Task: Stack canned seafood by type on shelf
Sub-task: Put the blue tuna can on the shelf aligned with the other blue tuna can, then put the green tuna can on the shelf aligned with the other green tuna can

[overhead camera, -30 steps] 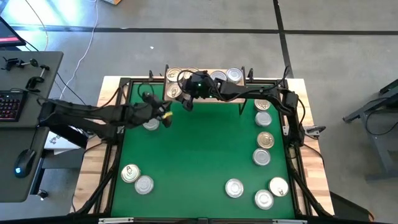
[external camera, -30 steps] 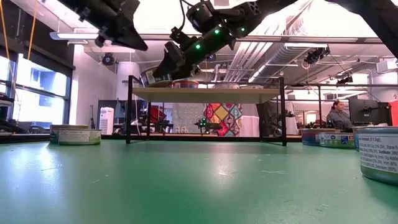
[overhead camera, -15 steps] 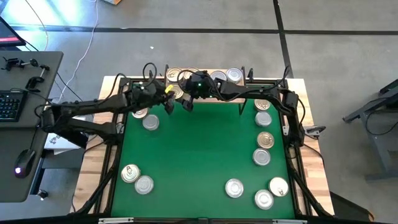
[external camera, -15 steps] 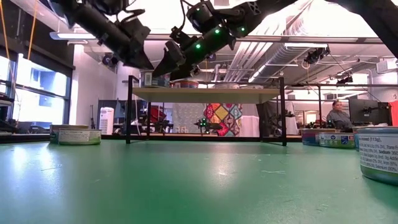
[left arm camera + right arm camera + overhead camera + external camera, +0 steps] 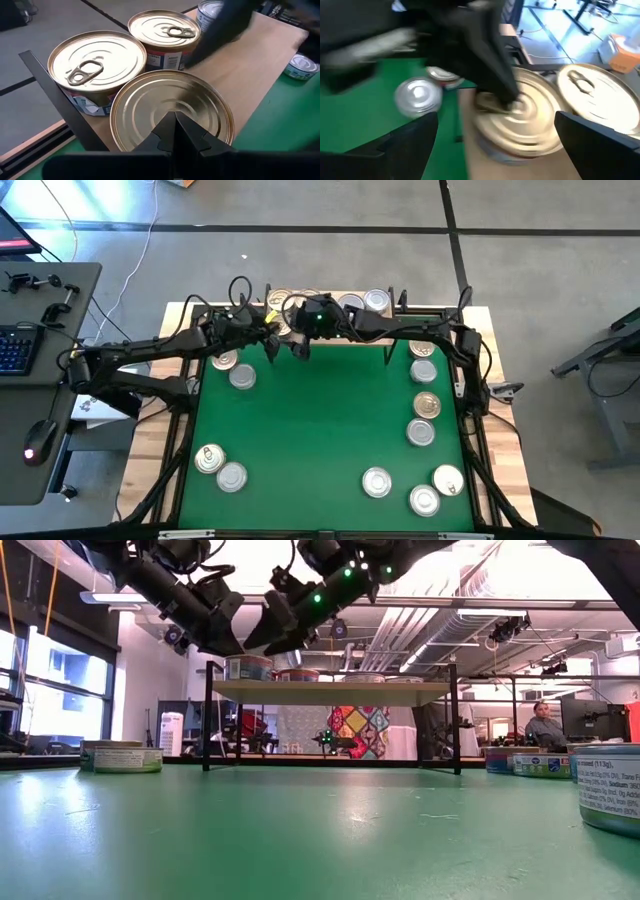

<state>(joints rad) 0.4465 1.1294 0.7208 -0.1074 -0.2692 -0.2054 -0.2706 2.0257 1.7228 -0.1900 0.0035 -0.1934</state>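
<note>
The light-wood shelf (image 5: 330,692) stands at the table's far edge. At its left end sit three gold-lidded tins. The nearest one (image 5: 145,107) shows a plain ribbed face, and two with pull tabs (image 5: 95,65) (image 5: 165,30) stand behind it. My left gripper (image 5: 175,117) is shut and sits on that nearest tin (image 5: 248,668). My right gripper (image 5: 496,117) is open and hovers just above the same corner (image 5: 298,345), its fingers wide apart and clear of the tin. Silver-lidded tins (image 5: 377,300) stand farther right on the shelf. My left gripper presses its shut fingertips (image 5: 506,97) on the top face of the nearest gold tin (image 5: 175,102), about midway across it. The fingers slant down from the table's left and near side. The tin stands flat on the shelf board at its near-left corner.
Loose tins lie on the green table: a column along the right edge (image 5: 427,404), a few at the near right (image 5: 424,500), two at the near left (image 5: 208,458), and two below the shelf's left end (image 5: 242,377). A seated person (image 5: 545,725) shows in the room behind.
My left gripper has moved from above the table toward the far edge and down onto the shelf's left end, where its shut tips now sit on the front gold tin. My right gripper has risen slightly above that corner.
</note>
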